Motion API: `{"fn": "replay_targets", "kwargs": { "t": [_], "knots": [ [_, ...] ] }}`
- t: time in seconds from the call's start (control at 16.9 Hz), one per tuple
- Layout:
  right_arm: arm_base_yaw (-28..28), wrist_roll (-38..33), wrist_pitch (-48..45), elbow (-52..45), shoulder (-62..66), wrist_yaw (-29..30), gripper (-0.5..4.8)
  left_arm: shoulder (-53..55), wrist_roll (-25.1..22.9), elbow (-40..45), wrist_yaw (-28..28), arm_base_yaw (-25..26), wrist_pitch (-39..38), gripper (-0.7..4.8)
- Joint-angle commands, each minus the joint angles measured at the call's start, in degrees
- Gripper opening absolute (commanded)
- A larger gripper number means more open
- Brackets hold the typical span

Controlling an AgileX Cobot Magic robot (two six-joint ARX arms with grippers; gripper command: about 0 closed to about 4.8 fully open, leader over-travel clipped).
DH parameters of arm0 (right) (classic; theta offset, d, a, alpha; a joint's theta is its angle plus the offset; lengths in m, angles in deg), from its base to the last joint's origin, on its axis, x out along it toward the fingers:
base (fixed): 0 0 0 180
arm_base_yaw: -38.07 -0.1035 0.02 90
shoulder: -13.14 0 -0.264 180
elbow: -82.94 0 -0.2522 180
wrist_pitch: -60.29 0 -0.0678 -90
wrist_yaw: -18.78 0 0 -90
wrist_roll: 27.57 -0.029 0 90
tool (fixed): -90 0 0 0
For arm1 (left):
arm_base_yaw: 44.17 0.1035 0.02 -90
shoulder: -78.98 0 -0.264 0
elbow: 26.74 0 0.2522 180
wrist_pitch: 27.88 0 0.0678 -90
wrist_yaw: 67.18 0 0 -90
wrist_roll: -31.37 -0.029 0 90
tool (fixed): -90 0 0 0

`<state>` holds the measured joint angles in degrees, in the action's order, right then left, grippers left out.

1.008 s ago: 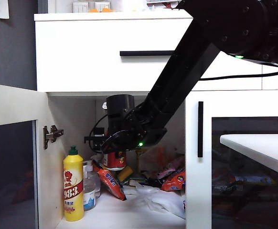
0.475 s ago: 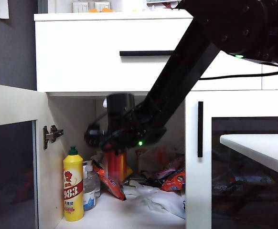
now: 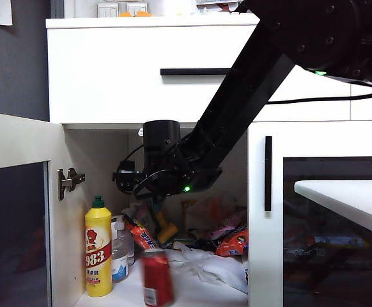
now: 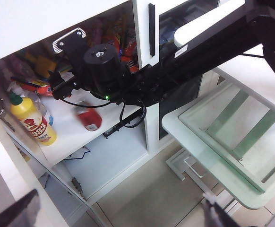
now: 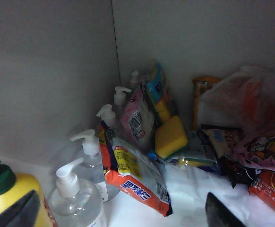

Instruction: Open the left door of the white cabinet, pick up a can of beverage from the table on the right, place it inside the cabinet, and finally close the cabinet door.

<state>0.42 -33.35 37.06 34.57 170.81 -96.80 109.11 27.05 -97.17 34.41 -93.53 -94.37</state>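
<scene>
The white cabinet [image 3: 109, 83] has its left door [image 3: 16, 211] swung wide open. The red can of beverage [image 3: 157, 279] shows blurred on the cabinet floor near the front edge, apart from any gripper; it also shows from above [image 4: 89, 118]. My right gripper [image 3: 130, 179] hangs inside the cabinet above and behind the can, open with nothing between its fingers [image 5: 121, 215]. The can is out of sight in the right wrist view. My left gripper [image 4: 116, 217] stays open and empty, high in front of the cabinet. The white table [image 3: 346, 195] juts in at the right.
A yellow bottle [image 3: 98, 256] and clear pump bottles [image 5: 78, 203] stand at the shelf's left. Snack packets [image 5: 137, 182], a yellow sponge [image 5: 171, 137] and bags [image 3: 227, 240] crowd the back. The right twin door [image 3: 269, 224] is closed. My right arm [image 3: 250, 83] crosses the drawer front.
The right gripper has opened and let go of the can, which has dropped from under the gripper to the cabinet floor nearer the front. The left gripper has not moved.
</scene>
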Motion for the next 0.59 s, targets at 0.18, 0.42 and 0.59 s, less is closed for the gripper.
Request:
{"fn": "replay_targets", "kwargs": {
  "t": [0.18,0.42,0.59],
  "knots": [
    [-1.8,-2.3,-0.5,0.2,-1.0,0.4,4.79,0.0,-0.2,-0.1,0.2,0.2,1.4,4.79],
    [-4.5,-3.0,10.4,0.2,-5.4,0.4,4.79,0.0,0.2,-0.1,0.2,0.2,1.8,4.79],
    [-5.6,-3.3,32.3,0.2,-10.8,0.3,4.79,-0.2,0.2,-0.1,0.2,0.2,2.5,4.79]
  ]
}}
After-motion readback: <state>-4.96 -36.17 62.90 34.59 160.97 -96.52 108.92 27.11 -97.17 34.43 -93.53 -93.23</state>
